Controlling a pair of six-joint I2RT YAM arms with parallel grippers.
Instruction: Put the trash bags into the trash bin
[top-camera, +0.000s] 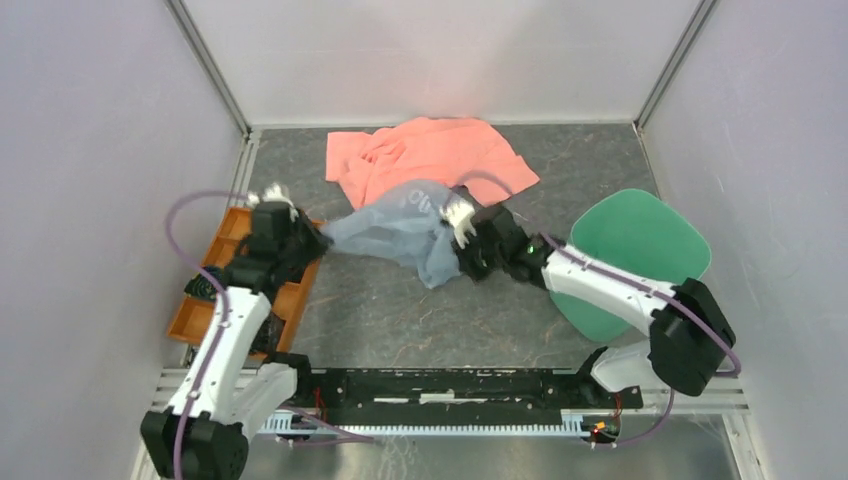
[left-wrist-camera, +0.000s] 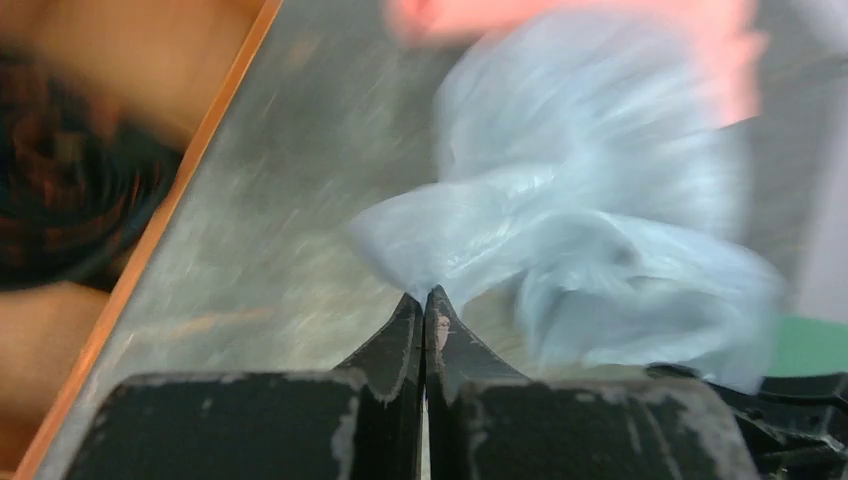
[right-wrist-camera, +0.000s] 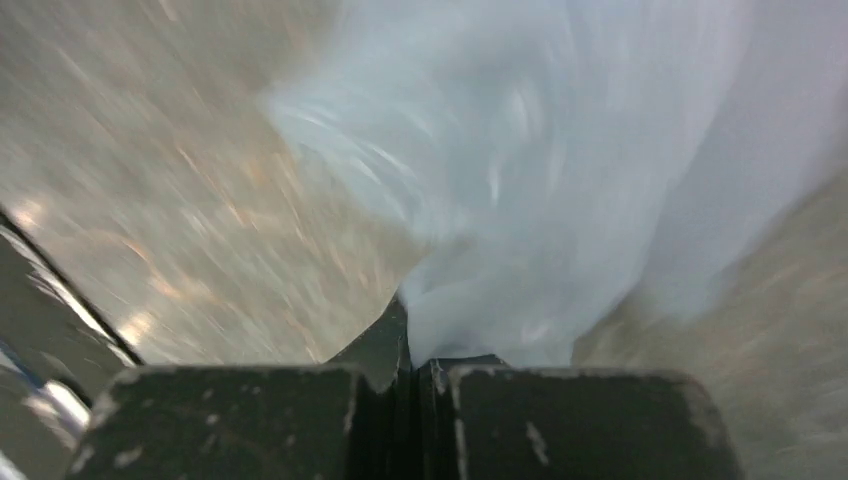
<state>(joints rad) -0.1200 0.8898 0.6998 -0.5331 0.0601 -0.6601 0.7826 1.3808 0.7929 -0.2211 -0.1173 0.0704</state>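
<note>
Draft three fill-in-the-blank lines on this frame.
1. The left gripper and right gripper both pinch the ___.
2. The trash bin is ___ in colour.
3. The orange tray sits on the robot's ___ side.

Missing words: trash bag; green; left.

- Trash bag (top-camera: 395, 235) stretches across the table's (top-camera: 420, 320) middle, barring passage there.
- Bare surface lies open toward the near edge, between left arm (top-camera: 225, 340) and right arm (top-camera: 600, 285).
- Right arm overhangs the trash bin's (top-camera: 690, 245) near rim at the right edge.
- Orange tray (top-camera: 182, 324) lines the left edge, pink cloth (top-camera: 430, 150) the far edge.
</note>
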